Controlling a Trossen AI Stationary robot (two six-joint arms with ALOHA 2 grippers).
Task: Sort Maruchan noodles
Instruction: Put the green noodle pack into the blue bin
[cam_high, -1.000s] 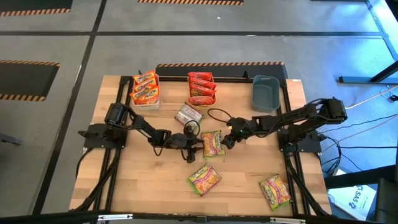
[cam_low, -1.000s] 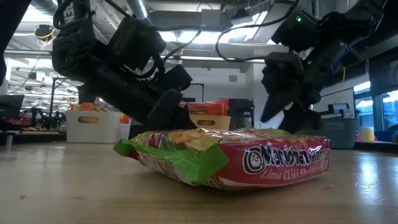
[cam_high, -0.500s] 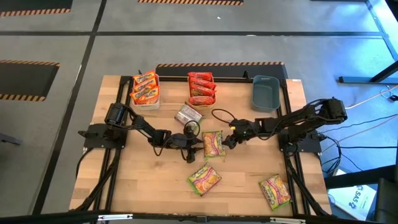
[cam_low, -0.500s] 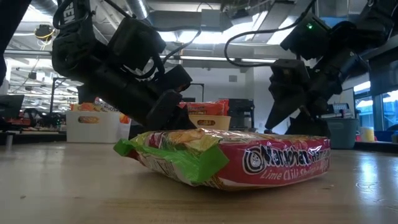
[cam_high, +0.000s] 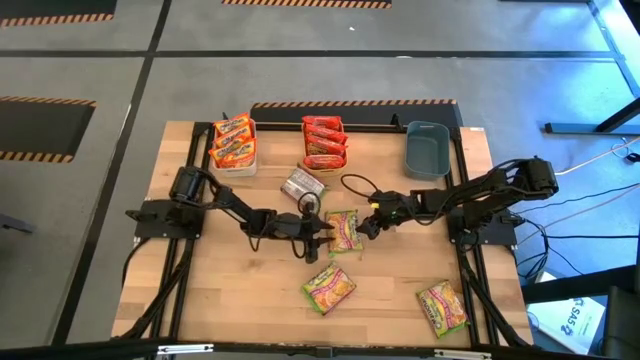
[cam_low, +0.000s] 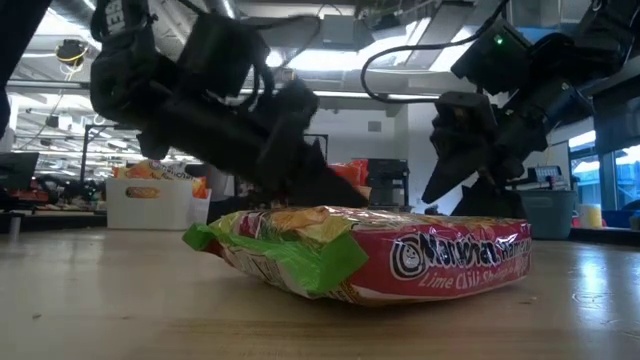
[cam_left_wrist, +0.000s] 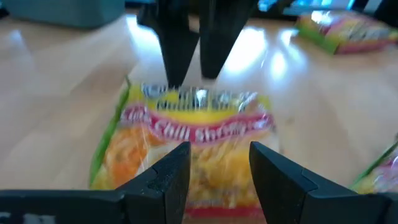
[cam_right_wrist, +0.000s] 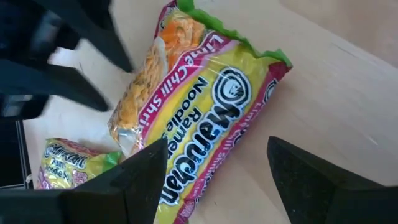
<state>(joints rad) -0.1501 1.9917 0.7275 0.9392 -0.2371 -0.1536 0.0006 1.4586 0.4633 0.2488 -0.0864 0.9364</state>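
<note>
— Where does the packet lie relative to the two grippers?

— The green-yellow Maruchan packet (cam_high: 343, 230) lies flat at the middle of the table (cam_high: 200, 300), front up. The left gripper (cam_high: 322, 238) is at its left edge and the right gripper (cam_high: 367, 224) at its right edge, so it sits between them. Both are about equally near; neither has hold of it.

— How wide are the fingers?

— Both stand open. In the left wrist view the left arm's fingers (cam_left_wrist: 165, 177) are parted over the packet's edge with nothing clamped; the right arm's fingers (cam_right_wrist: 140, 174) are spread wider, above the packet.

— And its long axis?

— Roughly near-to-far, slightly tilted, so each gripper faces a long side.

— How does it look?

— Crinkly, glossy film, green edge, yellow and pink front reading Lime Chili Shrimp. It is likely to slide if pushed from one side only.
</note>
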